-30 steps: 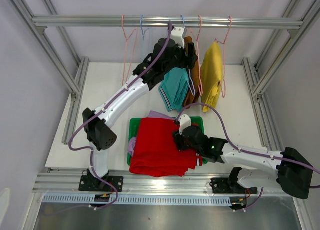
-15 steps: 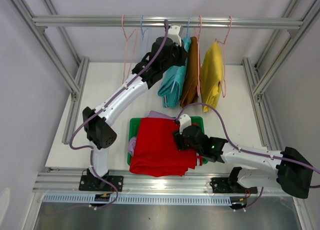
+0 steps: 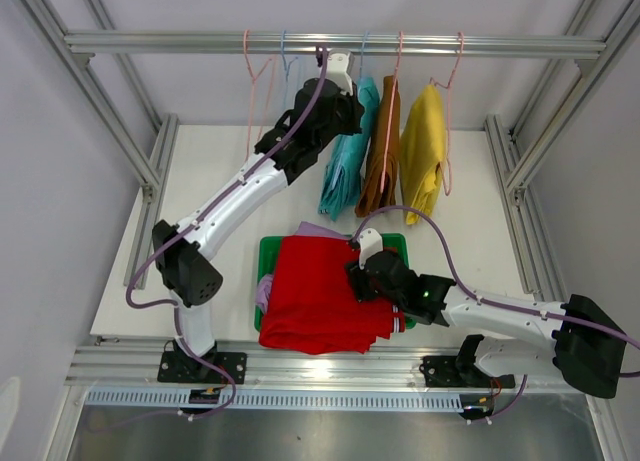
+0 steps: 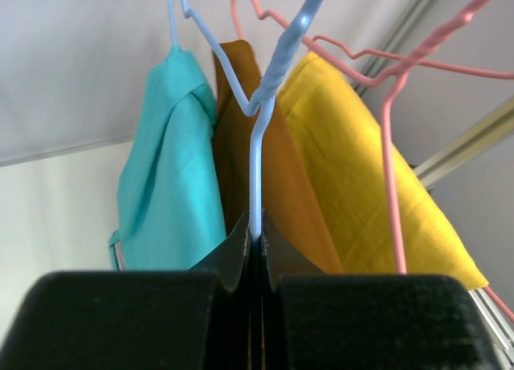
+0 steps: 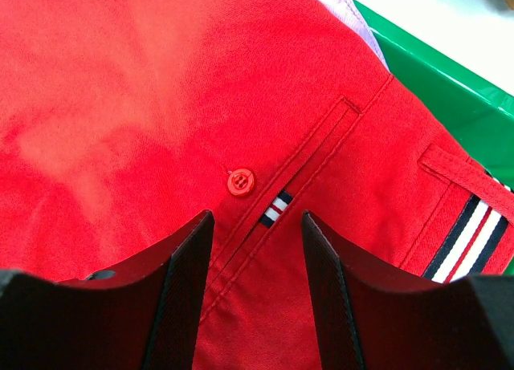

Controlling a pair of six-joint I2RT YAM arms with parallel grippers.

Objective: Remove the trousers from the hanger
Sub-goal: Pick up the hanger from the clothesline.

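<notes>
Teal trousers (image 3: 345, 166) (image 4: 165, 177) hang on a blue hanger (image 4: 277, 73) from the rail (image 3: 200, 43). Brown trousers (image 3: 380, 151) (image 4: 293, 193) and yellow trousers (image 3: 425, 151) (image 4: 361, 177) hang to their right on pink hangers (image 4: 389, 161). My left gripper (image 3: 350, 89) (image 4: 257, 237) is shut on the blue hanger's wire just below its twisted neck. Red trousers (image 3: 320, 296) (image 5: 161, 105) lie on top of lilac trousers (image 3: 263, 291) in the green tray (image 3: 266, 247). My right gripper (image 3: 358, 281) (image 5: 257, 225) stands open right over the red trousers' back pocket, holding nothing.
An empty pink hanger (image 3: 258, 91) and an empty blue hanger (image 3: 288, 66) hang at the rail's left. Aluminium frame posts (image 3: 150, 171) (image 3: 520, 171) stand on both sides of the white table (image 3: 210, 181). The right arm lies low along the front edge.
My left gripper has closed on the blue hanger's wire and shifted left along the rail, and the teal trousers swung with it. The right arm has not moved.
</notes>
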